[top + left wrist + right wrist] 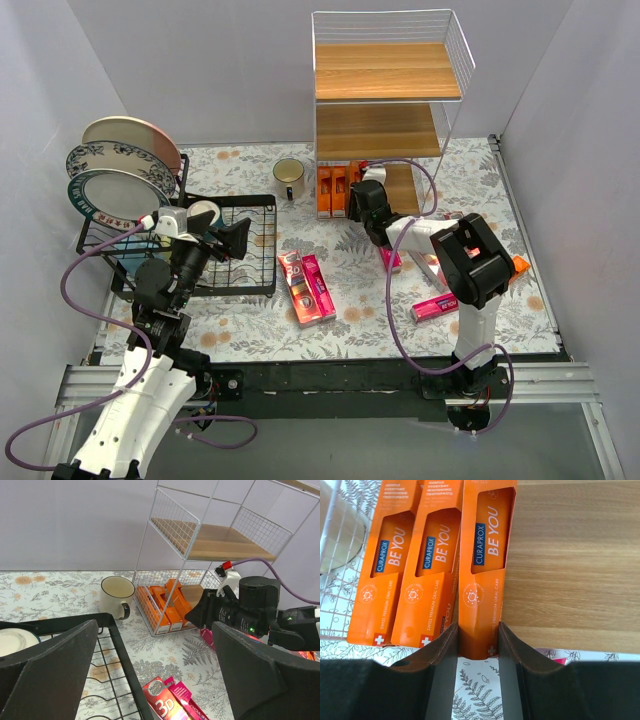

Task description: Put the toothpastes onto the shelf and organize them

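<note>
I see plain pale grey walls (230,70) on 3 sides of the cell. Tabletop (250,325) is covered w/ a white cloth, grey leaf & orange flower print. At the near edge there's a black strip (330,378), then aluminium rails (565,378). Below that is a flat grey surface (360,450), prob. floor. Light is even, shadows soft.

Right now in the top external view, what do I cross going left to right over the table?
Plates → mug → orange toothpastes → pink toothpaste. The red and pink pair mid-table overlaps the mug and the orange ones, so it is left out.
</note>
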Robot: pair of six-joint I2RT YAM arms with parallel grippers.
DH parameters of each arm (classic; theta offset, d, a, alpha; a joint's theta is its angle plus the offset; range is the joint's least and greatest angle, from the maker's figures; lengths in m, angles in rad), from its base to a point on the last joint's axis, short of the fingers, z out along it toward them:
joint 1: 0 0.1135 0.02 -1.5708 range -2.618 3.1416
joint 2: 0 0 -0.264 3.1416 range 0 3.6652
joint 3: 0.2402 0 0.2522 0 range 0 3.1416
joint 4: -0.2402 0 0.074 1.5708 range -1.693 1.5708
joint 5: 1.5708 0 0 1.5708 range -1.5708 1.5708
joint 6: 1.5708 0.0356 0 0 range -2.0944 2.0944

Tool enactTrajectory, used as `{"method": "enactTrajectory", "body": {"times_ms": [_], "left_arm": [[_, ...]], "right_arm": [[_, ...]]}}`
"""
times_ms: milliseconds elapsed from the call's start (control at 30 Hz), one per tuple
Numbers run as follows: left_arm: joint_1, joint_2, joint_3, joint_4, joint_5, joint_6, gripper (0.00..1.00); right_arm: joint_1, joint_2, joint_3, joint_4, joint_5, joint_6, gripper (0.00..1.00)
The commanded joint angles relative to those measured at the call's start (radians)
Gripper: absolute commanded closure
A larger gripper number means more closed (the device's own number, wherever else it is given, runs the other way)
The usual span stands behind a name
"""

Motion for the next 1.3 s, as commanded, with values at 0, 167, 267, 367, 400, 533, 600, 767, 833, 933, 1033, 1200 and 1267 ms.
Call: {"method": "enactTrajectory", "body": {"times_ms": [0, 167, 267, 367, 400, 533, 600, 767, 833, 933, 1033, 1200, 1267], "left_arm": [[-0.005, -0.002, 0.001, -0.003, 0.000, 0.006, 0.02], [-0.005, 0.000, 0.001, -0.001, 0.000, 0.008, 0.02], [-0.008, 0.001, 0.003, -0.001, 0.001, 0.006, 0.02], [-0.008, 0.000, 0.001, -0.001, 0.000, 0.006, 0.02], [-0.009, 0.000, 0.003, 0.000, 0.001, 0.006, 0.02], [-0.009, 0.004, 0.003, 0.000, 0.000, 0.006, 0.02], [-0.009, 0.006, 0.001, 0.000, 0.000, 0.008, 0.02], [-0.011, 0.009, 0.001, 0.000, 0.000, 0.006, 0.02], [-0.012, 0.009, 0.001, 0.000, 0.000, 0.006, 0.02], [-0.011, 0.009, 0.001, 0.000, 0.001, 0.006, 0.02], [-0.011, 0.007, 0.003, 0.000, 0.000, 0.006, 0.02], [-0.011, -0.003, 0.003, -0.001, -0.003, 0.009, 0.02], [-0.011, -0.009, 0.004, -0.003, -0.003, 0.011, 0.02]], "right_arm": [[-0.006, 0.007, 0.052, 0.004, 0.051, 0.058, 0.62], [-0.008, 0.029, 0.066, -0.020, 0.032, 0.061, 0.60], [-0.006, 0.032, 0.071, -0.040, 0.035, 0.074, 0.59], [-0.006, 0.029, 0.066, -0.040, 0.037, 0.080, 0.56], [-0.006, 0.029, 0.064, -0.042, 0.038, 0.080, 0.55], [-0.006, 0.029, 0.064, -0.045, 0.038, 0.087, 0.52], [-0.006, 0.024, 0.058, -0.040, 0.040, 0.089, 0.51], [-0.006, -0.011, 0.032, -0.017, 0.034, 0.095, 0.43], [-0.006, -0.035, 0.012, -0.005, 0.034, 0.098, 0.42], [-0.006, -0.074, -0.008, 0.006, 0.034, 0.103, 0.39], [-0.006, -0.126, -0.037, 0.001, 0.031, 0.103, 0.35], [-0.006, -0.242, -0.100, -0.085, 0.019, 0.106, 0.27], [-0.006, -0.314, -0.130, -0.133, 0.011, 0.101, 0.23]]}}
